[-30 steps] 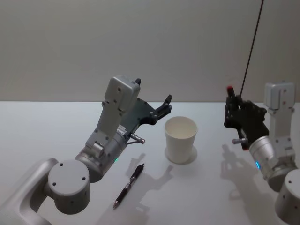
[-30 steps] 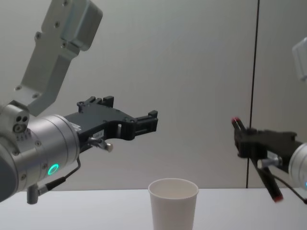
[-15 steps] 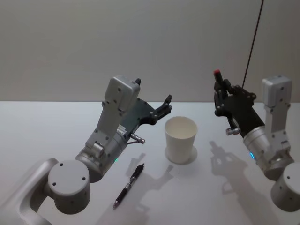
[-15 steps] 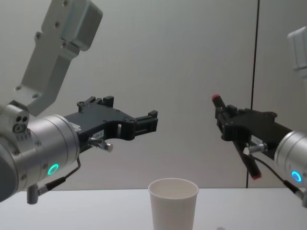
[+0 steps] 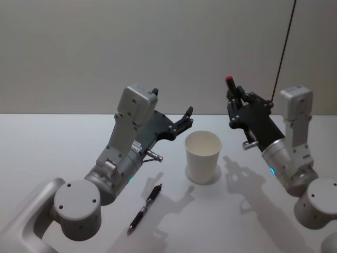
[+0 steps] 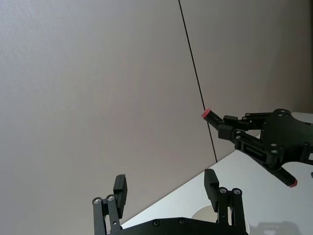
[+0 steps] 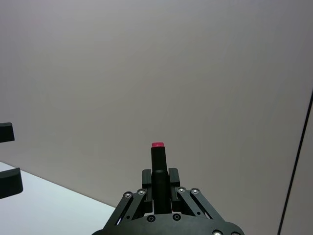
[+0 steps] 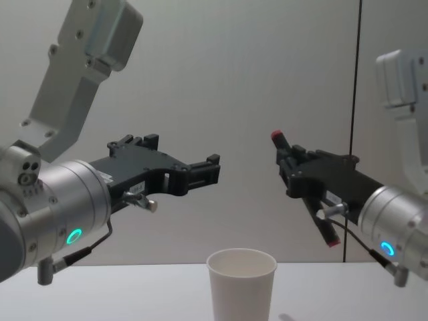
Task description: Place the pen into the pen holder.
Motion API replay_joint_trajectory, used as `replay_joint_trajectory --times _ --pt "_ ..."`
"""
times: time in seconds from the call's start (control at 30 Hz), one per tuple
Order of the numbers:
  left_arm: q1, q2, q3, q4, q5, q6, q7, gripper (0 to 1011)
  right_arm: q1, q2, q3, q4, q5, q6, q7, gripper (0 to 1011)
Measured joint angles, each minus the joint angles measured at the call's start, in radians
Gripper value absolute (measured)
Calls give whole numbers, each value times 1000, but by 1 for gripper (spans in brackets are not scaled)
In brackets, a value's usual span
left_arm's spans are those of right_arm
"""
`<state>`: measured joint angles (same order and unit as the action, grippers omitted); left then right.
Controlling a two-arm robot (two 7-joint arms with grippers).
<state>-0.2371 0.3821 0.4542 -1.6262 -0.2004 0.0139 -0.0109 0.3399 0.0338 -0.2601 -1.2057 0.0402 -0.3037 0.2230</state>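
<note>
My right gripper (image 5: 237, 108) is shut on the pen (image 5: 230, 87), a slim black marker with red at both ends. In the chest view the pen (image 8: 326, 229) hangs tilted, its lower red end above and to the right of the rim of the pen holder (image 8: 242, 284), and the right gripper (image 8: 292, 168) is in the air. The pen holder (image 5: 202, 155), a white paper cup, stands upright on the table between the arms. My left gripper (image 5: 187, 118) is open with nothing in it, raised just left of the cup. The right wrist view shows the pen (image 7: 159, 161) sticking up between the fingers.
A second, dark click pen (image 5: 145, 208) lies on the white table (image 5: 42, 153) in front of the left arm. A thin black cable (image 5: 283, 47) hangs down the wall behind the right arm. The left wrist view shows the left gripper (image 6: 165, 182) open.
My right gripper has moved left toward the cup and risen a little, carrying the pen. The left arm, the cup and the pen on the table have not moved.
</note>
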Motion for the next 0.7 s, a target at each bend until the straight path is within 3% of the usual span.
replay_joint_trajectory --times 0.7 --pt "0 0 0 0 0 0 0 1004 105 -49 -19 188 1 -116 37 185"
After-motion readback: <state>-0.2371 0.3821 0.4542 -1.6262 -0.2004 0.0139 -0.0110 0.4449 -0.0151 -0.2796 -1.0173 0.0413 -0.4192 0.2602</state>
